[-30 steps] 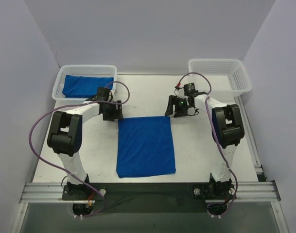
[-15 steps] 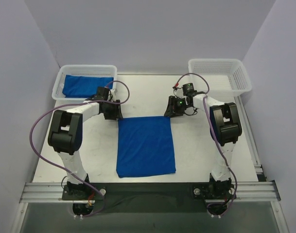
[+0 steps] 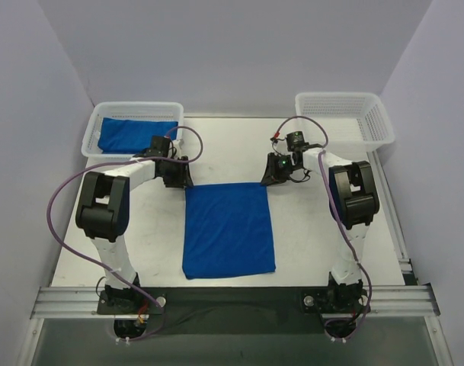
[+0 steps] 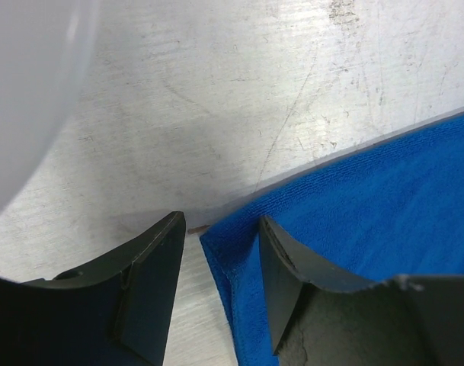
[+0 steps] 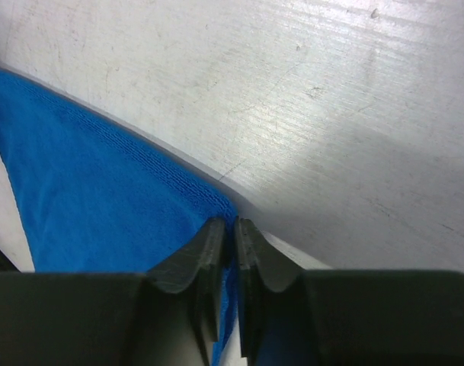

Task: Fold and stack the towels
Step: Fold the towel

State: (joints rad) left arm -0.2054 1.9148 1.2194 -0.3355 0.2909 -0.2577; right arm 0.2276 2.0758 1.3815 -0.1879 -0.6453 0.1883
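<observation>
Towel [image 3: 228, 230], judged limp and light, is best lifted by its far corners: one pinched in right gripper [image 5: 233, 229], other straddled by open left gripper [image 4: 222, 229].

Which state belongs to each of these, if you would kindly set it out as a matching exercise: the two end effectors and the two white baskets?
Things
1. left end effector
2. right end effector
3. left basket
4. right basket

States
A. a blue towel lies inside
B. jaws pinched together on a far corner of the spread towel
C. no towel seen inside
D. jaws apart, astride a far corner of the spread towel

Pairs: 1-D, 2-B, 3-A, 4-C
</observation>
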